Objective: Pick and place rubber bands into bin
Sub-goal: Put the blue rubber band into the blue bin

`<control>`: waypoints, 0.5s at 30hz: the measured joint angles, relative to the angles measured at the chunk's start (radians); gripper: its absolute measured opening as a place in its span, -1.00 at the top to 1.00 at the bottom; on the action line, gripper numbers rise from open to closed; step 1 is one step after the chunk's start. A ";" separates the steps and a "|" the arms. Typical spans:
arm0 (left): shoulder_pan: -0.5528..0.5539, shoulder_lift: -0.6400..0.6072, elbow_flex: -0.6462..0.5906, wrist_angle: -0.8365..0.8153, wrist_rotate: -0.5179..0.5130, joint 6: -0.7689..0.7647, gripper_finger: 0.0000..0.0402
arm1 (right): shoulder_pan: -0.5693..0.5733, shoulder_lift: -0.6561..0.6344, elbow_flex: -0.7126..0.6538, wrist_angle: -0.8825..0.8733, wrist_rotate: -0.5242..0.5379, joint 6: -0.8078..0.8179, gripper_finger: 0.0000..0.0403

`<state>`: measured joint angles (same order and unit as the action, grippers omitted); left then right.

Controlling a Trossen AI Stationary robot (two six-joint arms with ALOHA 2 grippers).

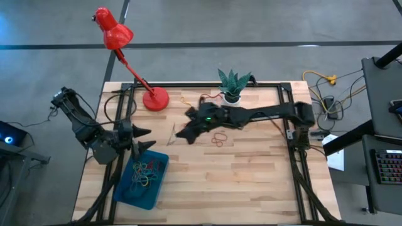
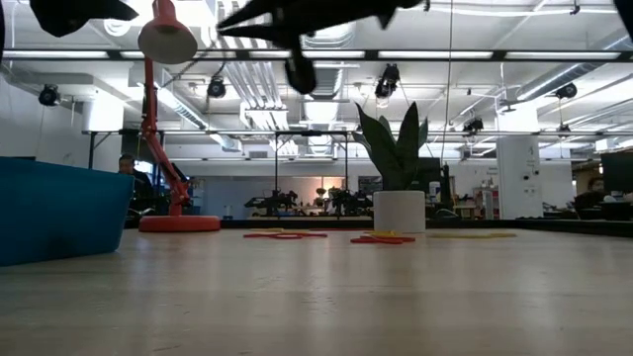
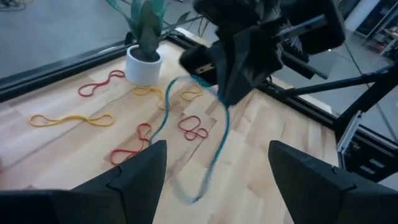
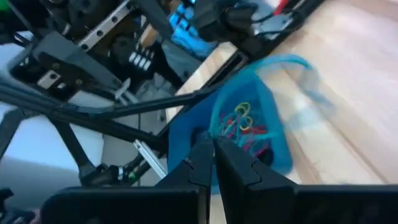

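My right gripper [image 1: 180, 134] hangs over the table's middle left, shut on a grey-blue rubber band [image 3: 214, 146] that dangles below it. The left wrist view shows this gripper [image 3: 239, 68] from the front. The teal bin [image 1: 143, 179] stands near the left front with several coloured bands [image 1: 146, 174] in it; it also shows in the right wrist view [image 4: 249, 124]. My left gripper [image 1: 151, 138] is open and empty above the bin's far edge, its fingers [image 3: 137, 174] pointing at the hanging band. Red bands [image 1: 220, 139] lie on the wood. My right gripper pinches the grey-blue band at its upper part [image 3: 226, 107] between its two shut fingers [image 4: 205, 163], which slant down from the table's right side. The band hangs slack below the fingers as a long loop, clear of the table.
A red desk lamp [image 1: 155, 98] stands at the far left. A white plant pot [image 1: 232, 96] stands at the far middle. Yellow and red bands [image 3: 73, 118] lie loose near the pot. A black frame rail [image 1: 292, 144] runs along the table's sides.
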<state>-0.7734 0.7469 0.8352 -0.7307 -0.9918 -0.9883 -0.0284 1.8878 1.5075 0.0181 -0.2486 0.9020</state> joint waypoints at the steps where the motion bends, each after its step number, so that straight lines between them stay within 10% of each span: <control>1: 0.000 0.007 0.000 0.001 0.003 0.000 -0.32 | 0.000 0.037 0.056 -0.026 -0.019 -0.010 0.96; 15: -0.005 -0.006 -0.013 -0.195 0.338 -0.245 -0.32 | 0.009 0.342 0.650 -0.424 -0.102 -0.169 0.96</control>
<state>-0.7787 0.7411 0.8218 -0.9257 -0.6540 -1.2338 -0.0196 2.2298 2.1579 -0.4056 -0.3504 0.7326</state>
